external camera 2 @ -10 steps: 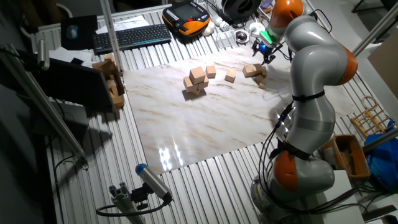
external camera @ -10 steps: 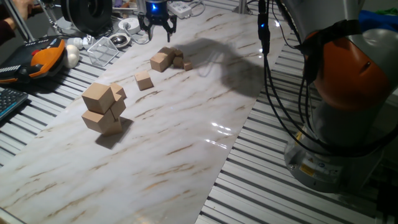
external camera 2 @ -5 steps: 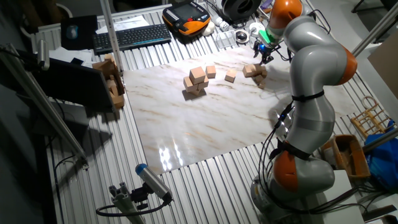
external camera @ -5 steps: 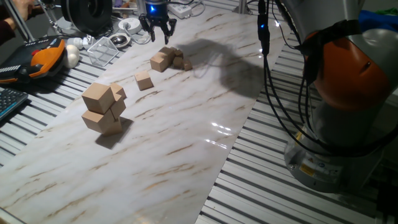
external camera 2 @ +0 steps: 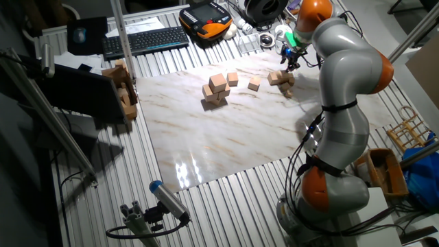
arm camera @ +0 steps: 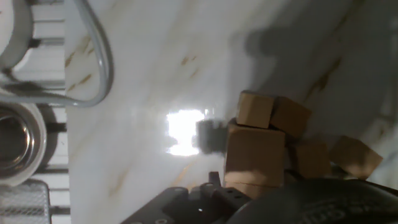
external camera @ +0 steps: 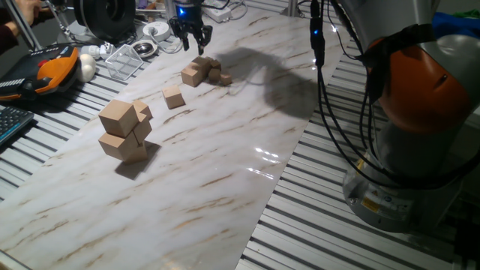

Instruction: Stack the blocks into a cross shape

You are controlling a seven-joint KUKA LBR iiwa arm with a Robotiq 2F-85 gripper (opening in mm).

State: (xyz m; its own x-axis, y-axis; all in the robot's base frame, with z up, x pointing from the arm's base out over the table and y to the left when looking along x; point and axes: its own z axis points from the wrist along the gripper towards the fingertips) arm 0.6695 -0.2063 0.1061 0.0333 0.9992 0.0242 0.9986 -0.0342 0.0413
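The blocks (external camera: 173, 97) looked like plain, unvarnished light-tan wood with a matt, faintly grained face, and the bigger cubes (external camera: 124, 130) stacked near them had the same dull wooden look. They lay on a white marble-patterned sheet (external camera: 225, 157), smooth and glossy enough to throw back bright glare from the lights. Around that sheet the bench (external camera: 315, 225) was ribbed bare metal with a dull silvery sheen. The arm's shell (external camera 2: 343, 82) was smooth, semi-gloss silver-grey with glossy orange joints. The fingers (external camera: 187, 35) were dark and matt. A pale wire-mesh basket sat on the metal ribs.
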